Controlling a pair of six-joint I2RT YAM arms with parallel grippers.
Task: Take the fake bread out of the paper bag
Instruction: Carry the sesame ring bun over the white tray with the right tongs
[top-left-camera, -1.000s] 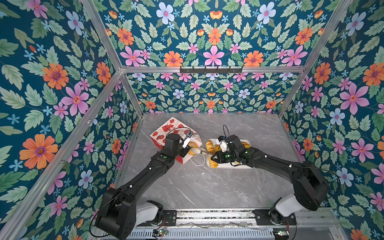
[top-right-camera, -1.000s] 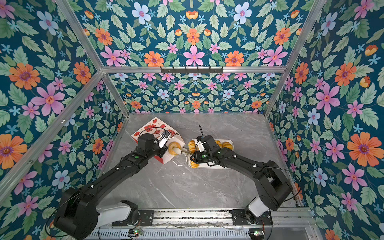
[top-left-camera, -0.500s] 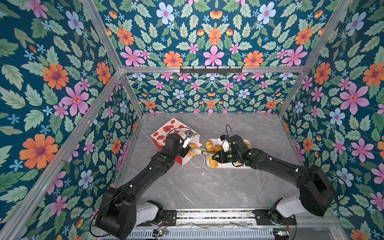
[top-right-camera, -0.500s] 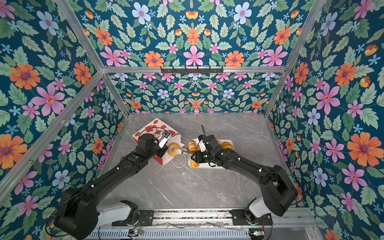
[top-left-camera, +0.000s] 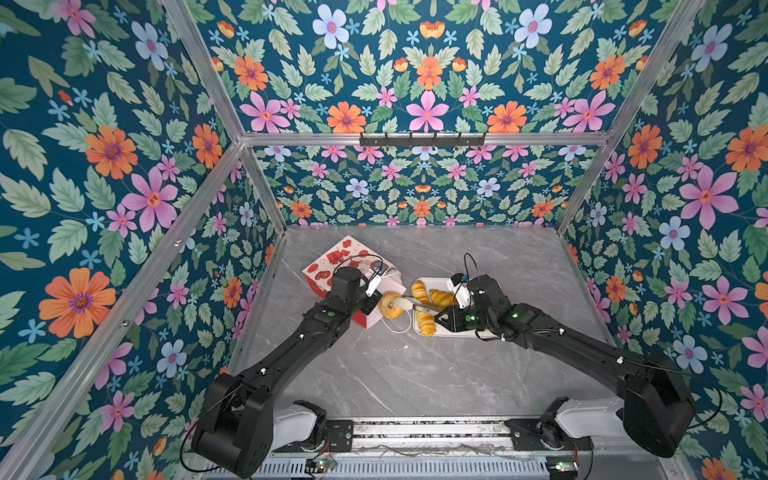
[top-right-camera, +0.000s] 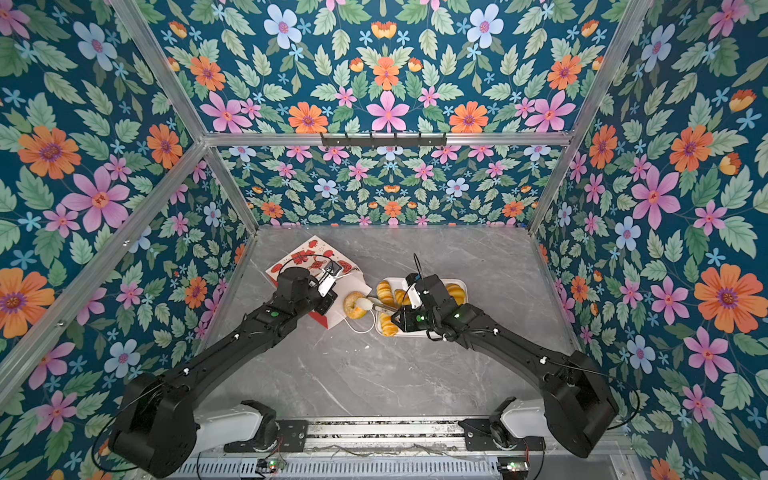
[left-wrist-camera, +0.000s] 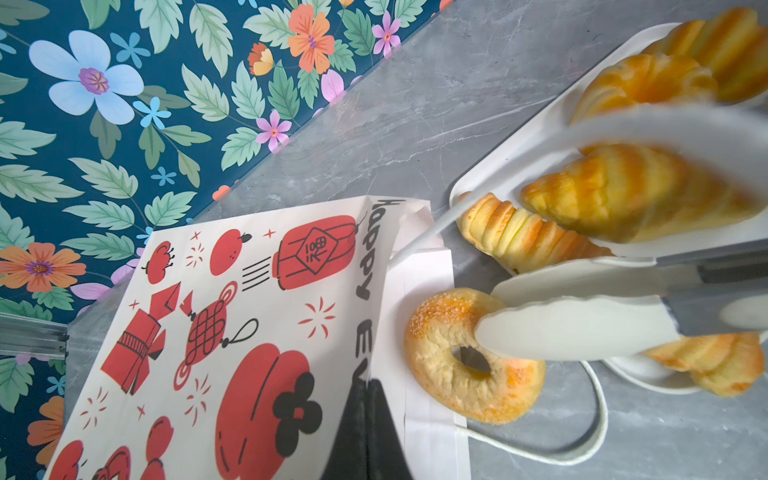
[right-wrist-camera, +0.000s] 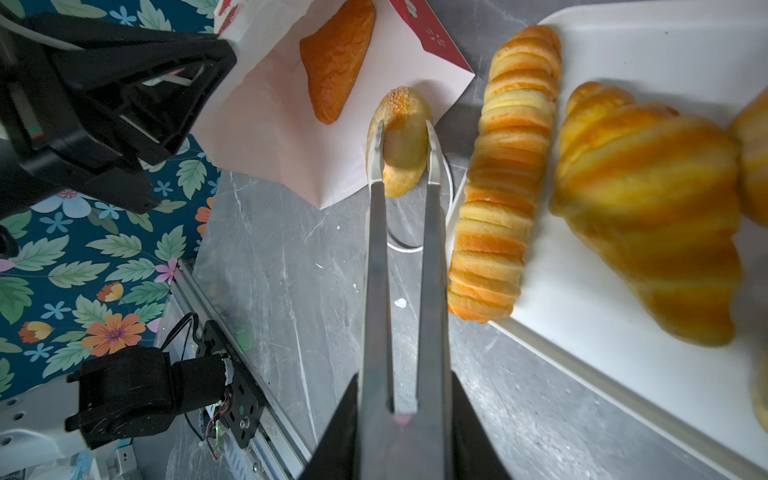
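Doughnut (left-wrist-camera: 440, 374) at the mouth of the bag (left-wrist-camera: 249, 316)
Right end effector (right-wrist-camera: 403, 415) is clamped on tongs (right-wrist-camera: 376, 270), whose tips pinch the doughnut between bag and tray (right-wrist-camera: 623, 50); left end effector (left-wrist-camera: 368, 419) is closed on the bag's edge. Keep the squeeze steady, lift clear of the cord handle (left-wrist-camera: 600, 415), set down on bare tray. One triangular pastry (right-wrist-camera: 336, 58) lies inside.

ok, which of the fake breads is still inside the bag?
The dark orange-brown triangular pastry, lying on the paper bag's white inside. The ring doughnut is pinched in the tongs at its mouth; the golden loaf and croissant sit on the tray.
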